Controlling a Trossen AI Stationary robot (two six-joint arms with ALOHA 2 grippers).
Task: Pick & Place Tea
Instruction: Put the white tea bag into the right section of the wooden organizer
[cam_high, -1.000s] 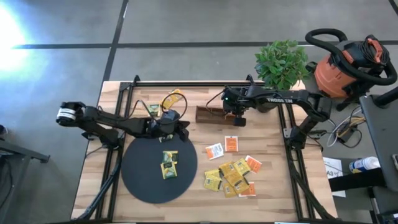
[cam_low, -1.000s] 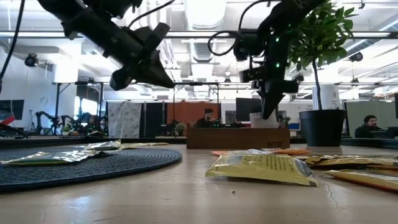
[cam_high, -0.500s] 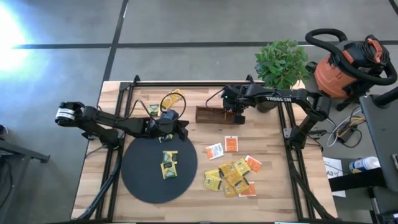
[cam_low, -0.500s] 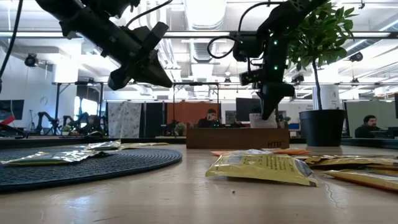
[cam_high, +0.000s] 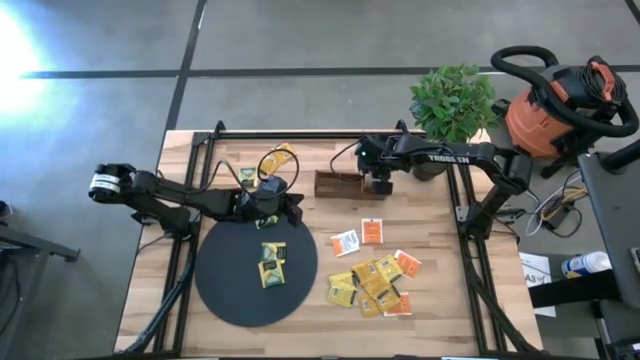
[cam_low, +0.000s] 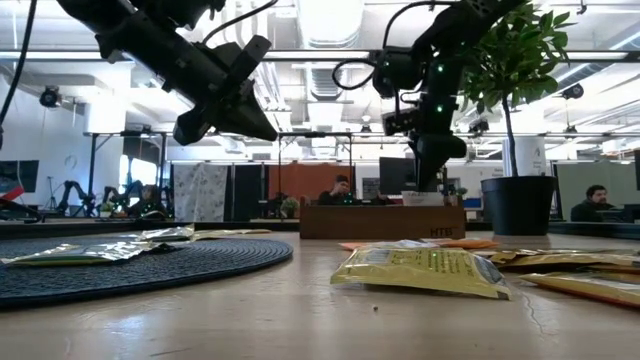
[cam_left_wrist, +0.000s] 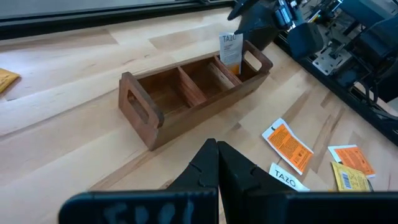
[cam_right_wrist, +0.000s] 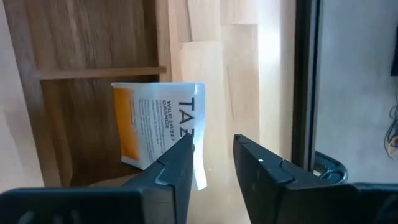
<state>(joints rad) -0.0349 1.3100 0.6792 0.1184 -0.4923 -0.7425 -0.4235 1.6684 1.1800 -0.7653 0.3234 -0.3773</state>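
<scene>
My right gripper (cam_right_wrist: 211, 155) hangs open over the right end of the brown wooden tray (cam_high: 338, 184). An orange-and-white tea sachet (cam_right_wrist: 158, 130) stands on edge in the tray's right-end compartment (cam_left_wrist: 231, 50). My left gripper (cam_left_wrist: 216, 149) is shut and holds nothing, above the far rim of the black disc (cam_high: 225, 280). Three green-and-yellow sachets (cam_high: 272, 262) lie on the disc. A heap of yellow and orange sachets (cam_high: 372, 282) lies on the table to the right of the disc. My right gripper points steeply down over the sachet's top edge (cam_right_wrist: 198, 168), which reaches into the gap beside one finger (cam_right_wrist: 177, 168). I cannot tell whether that finger touches it. The sachet rests in the tray, leaning on the compartment's wall.
More sachets (cam_high: 275, 160) lie near the table's far edge, left of the tray. A potted plant (cam_high: 452, 100) stands at the far right corner, with a shop vacuum (cam_high: 560, 100) beyond the table. Black frame rails run along the table's sides.
My right gripper has opened and let go of the orange-and-white sachet, which has sunk a little and now sits in the tray's right-end compartment. The gripper has tipped slightly while staying over the tray.
</scene>
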